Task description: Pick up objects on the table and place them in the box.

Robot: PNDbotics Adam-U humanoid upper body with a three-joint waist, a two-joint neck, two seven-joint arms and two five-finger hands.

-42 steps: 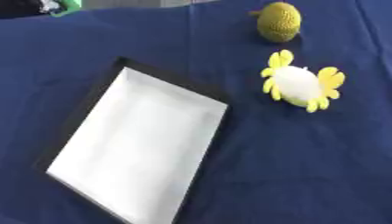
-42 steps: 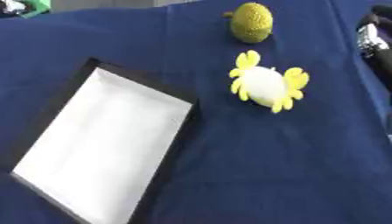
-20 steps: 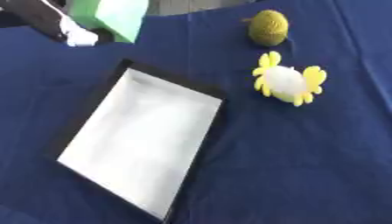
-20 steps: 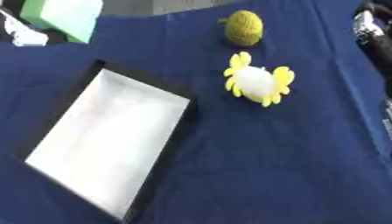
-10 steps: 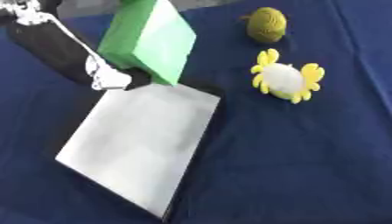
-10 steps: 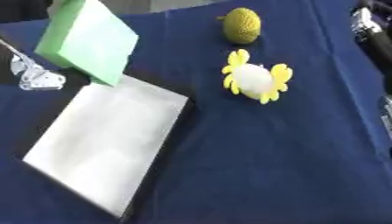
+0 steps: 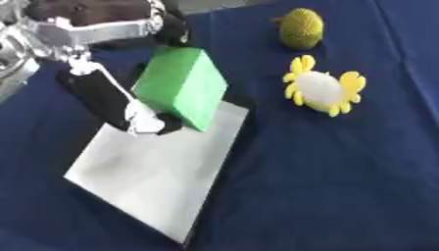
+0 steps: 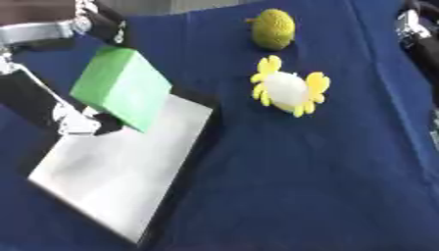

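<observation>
Left eye view: green block (image 7: 181,87) gripped in left robot hand (image 7: 111,93), over the box (image 7: 163,171).

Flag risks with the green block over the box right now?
The green block hangs tilted in the left hand over the box's far end; released here, it may catch the rim or tumble out. The white-and-yellow toy and the yellow-green ball lie beyond the box, still to be fetched.
</observation>
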